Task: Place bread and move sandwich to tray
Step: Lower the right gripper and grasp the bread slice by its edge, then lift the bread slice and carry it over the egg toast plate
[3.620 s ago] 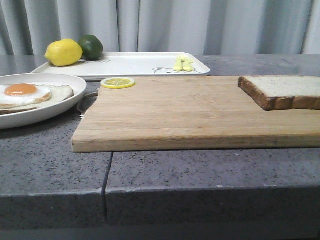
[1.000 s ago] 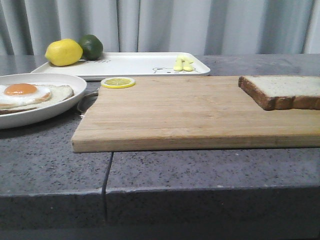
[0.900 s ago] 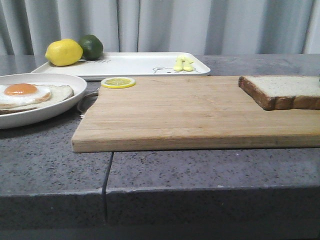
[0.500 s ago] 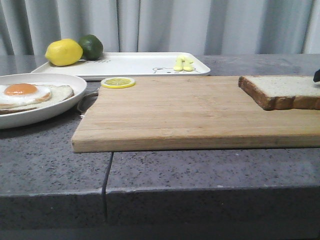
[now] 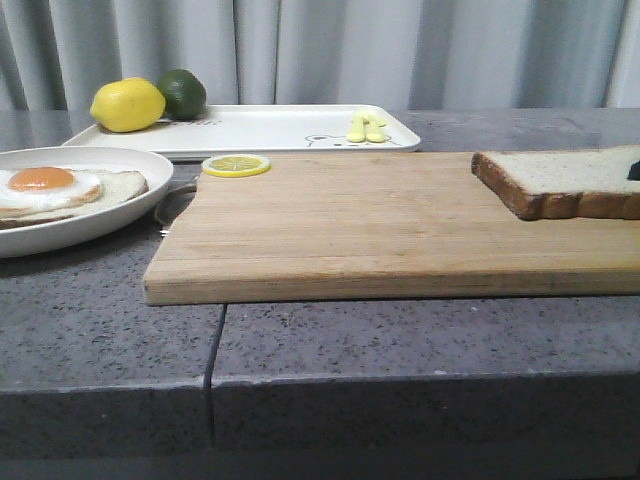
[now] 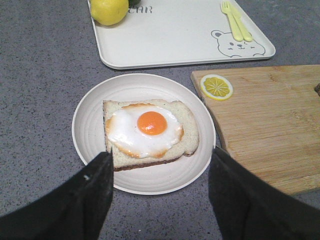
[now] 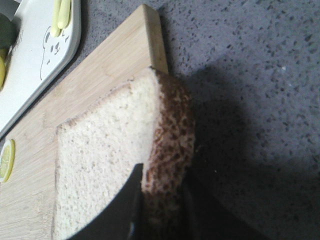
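The bread [image 5: 560, 180] lies at the right end of the wooden cutting board [image 5: 380, 220]. My right gripper [image 7: 162, 200] is shut on the bread [image 7: 105, 150], one finger on its pale top and one under its brown crust. Only a dark tip of this gripper [image 5: 633, 168] shows in the front view. The sandwich [image 6: 147, 127], bread with a fried egg, sits on its round white plate [image 6: 90, 125] at the left [image 5: 50, 190]. My left gripper [image 6: 161, 152] hangs open above the plate's near rim. The tray [image 5: 270, 130] lies at the back left.
A lemon [image 5: 127, 105] and a lime [image 5: 182, 93] sit on the tray's left end, yellow cutlery [image 5: 365, 127] on its right end. A lemon slice [image 5: 236, 165] lies on the board's far left corner. The grey counter's front edge is near.
My right gripper's tip has come into the front view at the right edge. The bread has shifted slightly left.
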Motion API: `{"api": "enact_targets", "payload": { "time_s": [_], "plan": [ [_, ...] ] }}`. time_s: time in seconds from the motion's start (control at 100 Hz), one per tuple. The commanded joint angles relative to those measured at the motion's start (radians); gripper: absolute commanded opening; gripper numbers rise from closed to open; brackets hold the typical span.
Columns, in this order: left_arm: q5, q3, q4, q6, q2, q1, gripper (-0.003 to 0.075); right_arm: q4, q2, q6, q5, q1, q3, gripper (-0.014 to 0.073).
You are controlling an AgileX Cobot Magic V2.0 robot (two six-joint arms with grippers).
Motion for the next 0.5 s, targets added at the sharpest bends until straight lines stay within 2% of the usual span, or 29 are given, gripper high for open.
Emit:
{"api": "enact_targets", "payload": {
  "time_s": [0.0, 0.06, 0.22, 0.49],
  "plan": [
    [-0.072, -0.034, -0.026, 0.002, 0.007, 0.002, 0.0385, -0.011, -0.024, -0.027, 0.000, -0.005, -0.017, -0.0014],
    [-0.072, -0.034, -0.026, 0.002, 0.007, 0.002, 0.0385, -0.016, -0.036, -0.030, -0.001, -0.005, -0.017, -0.0067],
    [-0.072, -0.034, -0.026, 0.002, 0.007, 0.002, 0.0385, -0.017, -0.119, -0.023, 0.013, -0.005, -0.033, -0.0057],
    [-0.072, -0.034, -0.026, 0.002, 0.007, 0.002, 0.0385, -0.017, -0.298, 0.126, 0.117, 0.006, -0.108, -0.0057]
  ]
}}
